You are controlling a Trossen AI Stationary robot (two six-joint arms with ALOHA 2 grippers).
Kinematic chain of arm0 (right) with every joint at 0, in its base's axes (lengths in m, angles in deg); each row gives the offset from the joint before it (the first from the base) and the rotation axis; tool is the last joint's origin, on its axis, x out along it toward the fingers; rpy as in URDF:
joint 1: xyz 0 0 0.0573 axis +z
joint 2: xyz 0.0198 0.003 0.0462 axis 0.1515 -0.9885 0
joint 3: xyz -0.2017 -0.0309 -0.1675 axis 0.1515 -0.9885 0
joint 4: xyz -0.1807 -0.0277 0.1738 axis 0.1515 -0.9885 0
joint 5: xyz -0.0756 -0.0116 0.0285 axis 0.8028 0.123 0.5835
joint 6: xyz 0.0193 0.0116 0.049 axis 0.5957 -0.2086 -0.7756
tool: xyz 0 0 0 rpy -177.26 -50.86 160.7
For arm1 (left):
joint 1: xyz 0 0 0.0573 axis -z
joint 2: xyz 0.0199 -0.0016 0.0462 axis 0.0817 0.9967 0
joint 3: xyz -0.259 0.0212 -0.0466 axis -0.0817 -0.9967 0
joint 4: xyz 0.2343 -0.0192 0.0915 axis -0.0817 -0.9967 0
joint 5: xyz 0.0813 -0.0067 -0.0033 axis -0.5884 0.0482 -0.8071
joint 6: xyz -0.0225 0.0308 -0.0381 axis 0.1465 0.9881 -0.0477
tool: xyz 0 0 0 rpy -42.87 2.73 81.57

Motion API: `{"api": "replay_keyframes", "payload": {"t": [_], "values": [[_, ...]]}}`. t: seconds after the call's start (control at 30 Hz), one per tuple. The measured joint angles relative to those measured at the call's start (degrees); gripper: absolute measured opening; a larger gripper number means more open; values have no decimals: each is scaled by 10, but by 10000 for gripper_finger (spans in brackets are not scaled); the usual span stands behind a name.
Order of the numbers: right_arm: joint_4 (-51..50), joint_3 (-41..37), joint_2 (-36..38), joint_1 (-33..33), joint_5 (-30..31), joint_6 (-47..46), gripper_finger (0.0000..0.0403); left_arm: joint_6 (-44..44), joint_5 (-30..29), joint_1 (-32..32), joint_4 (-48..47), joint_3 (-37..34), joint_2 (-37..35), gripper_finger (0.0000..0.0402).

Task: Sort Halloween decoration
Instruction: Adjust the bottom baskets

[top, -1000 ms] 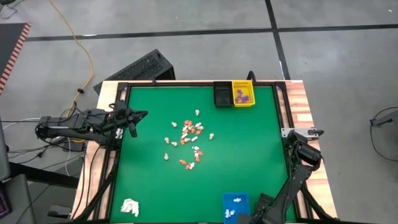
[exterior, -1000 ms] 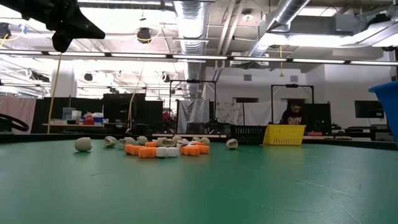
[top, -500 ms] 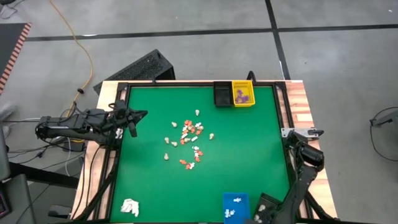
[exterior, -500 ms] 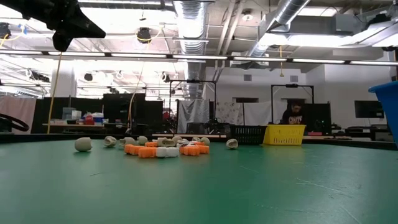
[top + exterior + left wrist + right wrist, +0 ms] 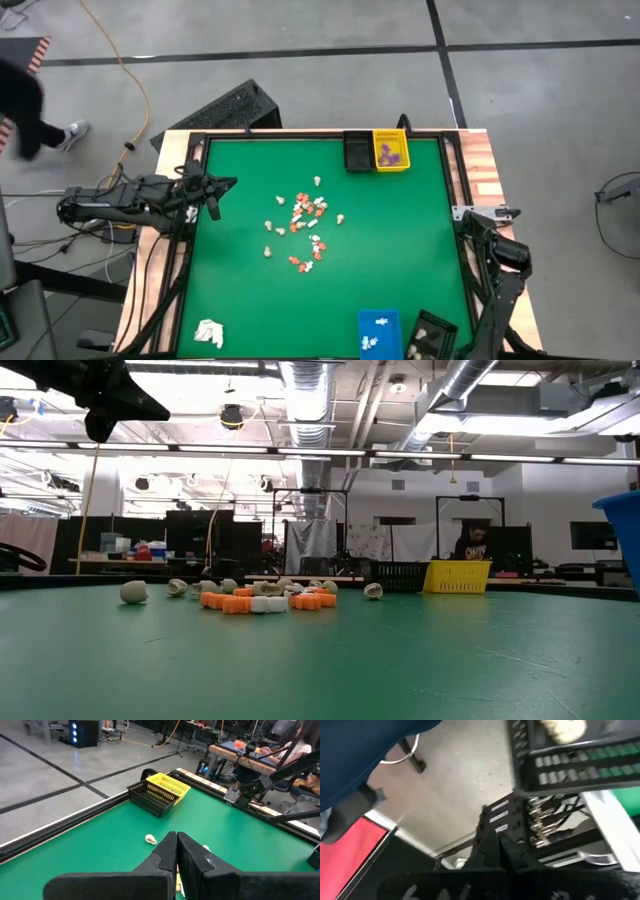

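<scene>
left claw (image 5: 213,197): shut, empty, over tabletop (image 5: 400,250) edge
decorations (image 5: 303,225): scattered well beyond its tip
right claw (image 5: 492,837): shut, empty

One camera looks straight down on the whole bench (image 5: 400,240); another sits level at its surface, both sharing the scattered Halloween decoration (image 5: 303,228).

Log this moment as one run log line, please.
left gripper: shut, empty, above mat's left edge | right gripper: shut, off table | Halloween decoration: heaped mid-mat, unsorted | yellow basket: purple pieces inside
</scene>
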Motion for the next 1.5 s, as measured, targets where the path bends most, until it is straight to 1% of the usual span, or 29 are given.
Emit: {"api": "replay_keyframes", "payload": {"t": [0.17,0.33,0.43,0.7,0.83,1.0,1.13,1.3,1.37,1.5], "values": [[-23,-19,0,-1,-6,1,0,0,0,0,0,0,0,0],[15,-55,-1,-1,-37,1,0,0,2,0,-2,0,0,0],[21,-60,-1,-1,-39,1,0,0,2,0,-1,0,0,0],[-47,-60,-1,-6,-34,6,0,-1,2,0,1,0,0,0],[-85,-61,-1,-10,-7,21,0,-2,3,0,1,0,0,0],[-101,-61,-1,-21,21,51,0,-4,4,0,1,0,0,0],[-142,-61,-1,-28,40,52,0,-4,4,0,1,0,0,0],[-175,-61,-1,-36,42,66,0,-4,6,0,1,0,0,0],[-193,-61,-1,-40,45,60,0,-4,10,0,1,0,0,0],[-251,-59,0,-43,82,43,0,-1,11,0,1,0,0,0]]}}
